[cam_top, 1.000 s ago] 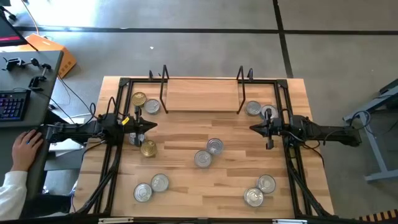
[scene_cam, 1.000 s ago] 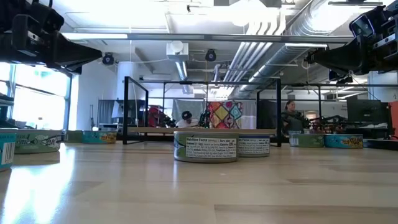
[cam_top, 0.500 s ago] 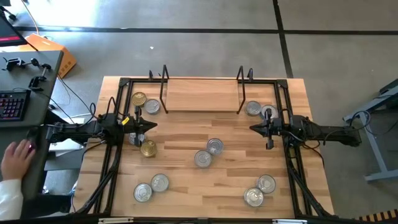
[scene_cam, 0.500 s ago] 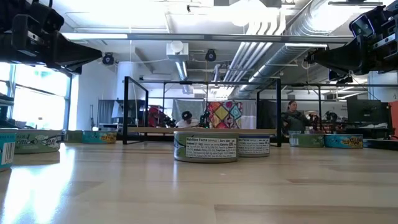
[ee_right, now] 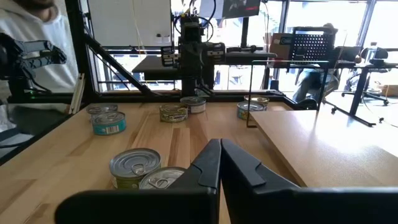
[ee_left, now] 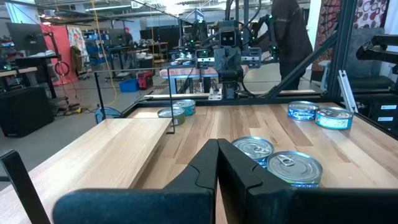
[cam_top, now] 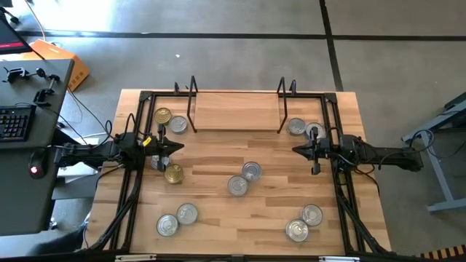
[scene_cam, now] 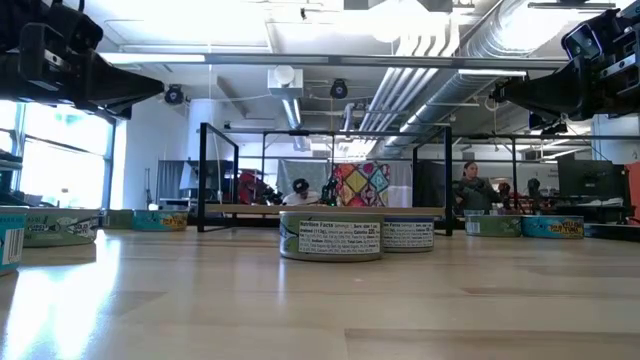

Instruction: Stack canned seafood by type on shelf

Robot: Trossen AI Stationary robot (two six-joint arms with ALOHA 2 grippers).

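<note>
The shelf (cam_top: 237, 115) is a light-wood board with black wire uprights at the table's far edge, and nothing stands on it. Several short tins stand on their bases on the tabletop. Two silver ones (cam_top: 245, 178) are in the middle. A gold one (cam_top: 173, 173) and another gold one (cam_top: 162, 116) are at the left. My left gripper (cam_top: 180, 146) hovers shut and empty at the left, pointing toward the table's right. My right gripper (cam_top: 295, 149) hovers shut and empty at the right, facing it. Both sets of fingers show closed in the wrist views (ee_left: 217, 152) (ee_right: 219, 152).
Pairs of silver tins (cam_top: 305, 129) stand at the near left (cam_top: 177, 219), the near right (cam_top: 304, 223) and the far right beside the shelf. One more (cam_top: 178, 125) stands far left. A black frame (cam_top: 138, 175) runs along the table's sides. People show in the room beyond the table (scene_cam: 468, 185).
Neither arm nor any tin has moved. A person's hand at the desk left of the table has drawn away out of the high view.
</note>
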